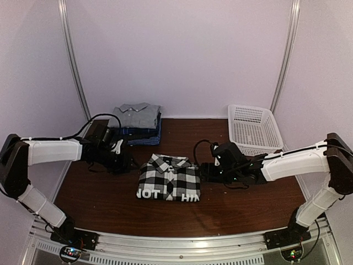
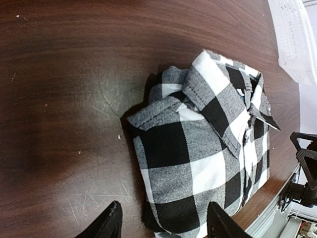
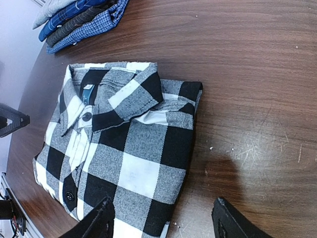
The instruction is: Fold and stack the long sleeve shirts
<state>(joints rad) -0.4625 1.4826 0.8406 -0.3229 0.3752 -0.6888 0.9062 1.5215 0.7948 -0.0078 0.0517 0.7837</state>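
Jaws apart, left gripper and right gripper flank the checked shirt.

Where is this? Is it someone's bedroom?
Likely a robot lab booth, not a bedroom: a left arm and a right arm fixed at a brown table's edge, blank white walls, and a folded checked shirt between them.

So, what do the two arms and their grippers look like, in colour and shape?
Both the left arm and the right arm have white tubular links with black joints and black bases. A black cable loops near each wrist. The left gripper and right gripper are black, with tapered black fingers.
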